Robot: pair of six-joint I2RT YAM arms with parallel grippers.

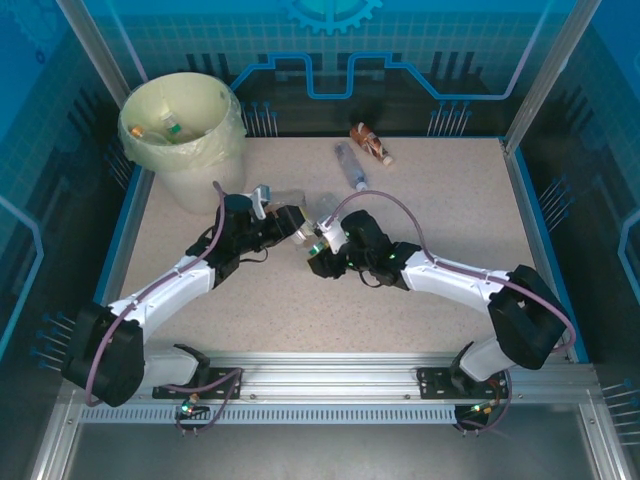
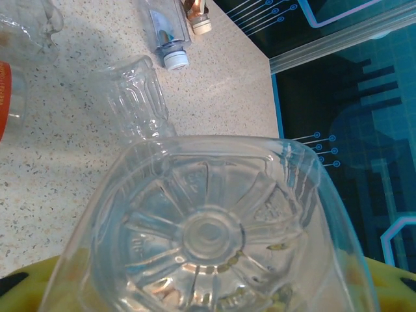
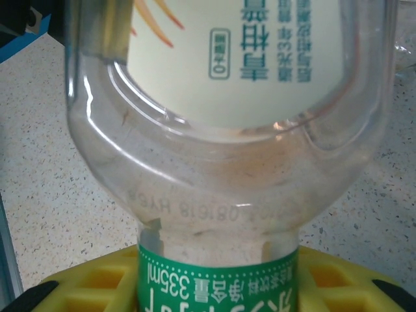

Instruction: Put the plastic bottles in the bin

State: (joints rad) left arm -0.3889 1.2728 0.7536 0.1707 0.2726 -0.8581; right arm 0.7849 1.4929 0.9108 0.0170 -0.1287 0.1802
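Note:
My left gripper (image 1: 290, 221) is shut on a clear plastic bottle (image 2: 208, 227), whose ribbed base sits between the yellow pads (image 2: 32, 276). My right gripper (image 1: 322, 246) is shut on a bottle with a green and white label (image 3: 218, 286), held by its narrow part between yellow pads (image 3: 84, 279). The two grippers meet mid-table, almost touching. The bin (image 1: 185, 135), cream with a yellowish liner, stands at the back left with bottles inside. Two bottles lie at the back: a blue-labelled one (image 1: 350, 166) and a brown one (image 1: 370, 143).
Another clear bottle (image 2: 136, 97) lies on the speckled table just beyond the held one, and an orange-labelled bottle (image 2: 5, 91) shows at the left edge. Blue walls ring the table (image 1: 450, 200), which has free room on the right.

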